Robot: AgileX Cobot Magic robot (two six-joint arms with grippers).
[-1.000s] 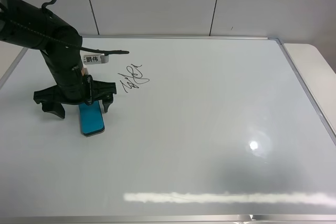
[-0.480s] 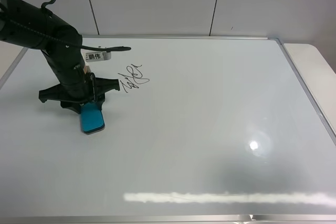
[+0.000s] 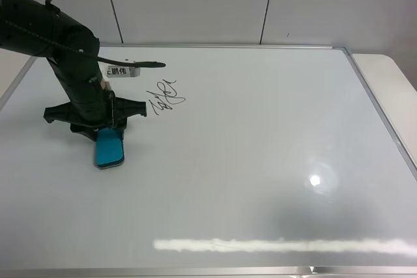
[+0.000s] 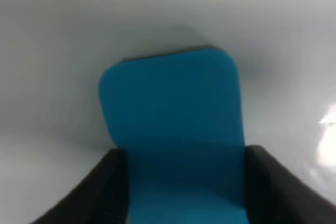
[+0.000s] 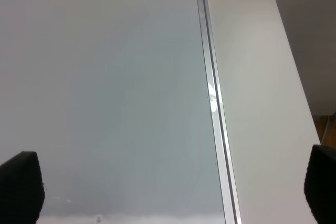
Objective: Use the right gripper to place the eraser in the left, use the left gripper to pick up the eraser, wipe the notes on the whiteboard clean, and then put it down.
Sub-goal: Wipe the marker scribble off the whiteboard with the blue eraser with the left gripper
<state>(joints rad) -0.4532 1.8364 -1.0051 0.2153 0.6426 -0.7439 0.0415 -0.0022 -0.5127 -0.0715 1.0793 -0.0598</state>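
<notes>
Jaws clamped onto eraser [image 3: 109, 151], long axis near-to-far

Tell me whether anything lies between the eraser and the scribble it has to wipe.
Nothing visible. The left claw is shut on the eraser; only bare whiteboard lies between it and the scribble, farther back and right in the high view.

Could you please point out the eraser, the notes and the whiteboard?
eraser [image 3: 109, 151], exterior high view, blue top face.
notes [image 3: 167, 97], exterior high view, scribble's middle.
whiteboard [image 3: 260, 135], exterior high view, bare white surface.
</notes>
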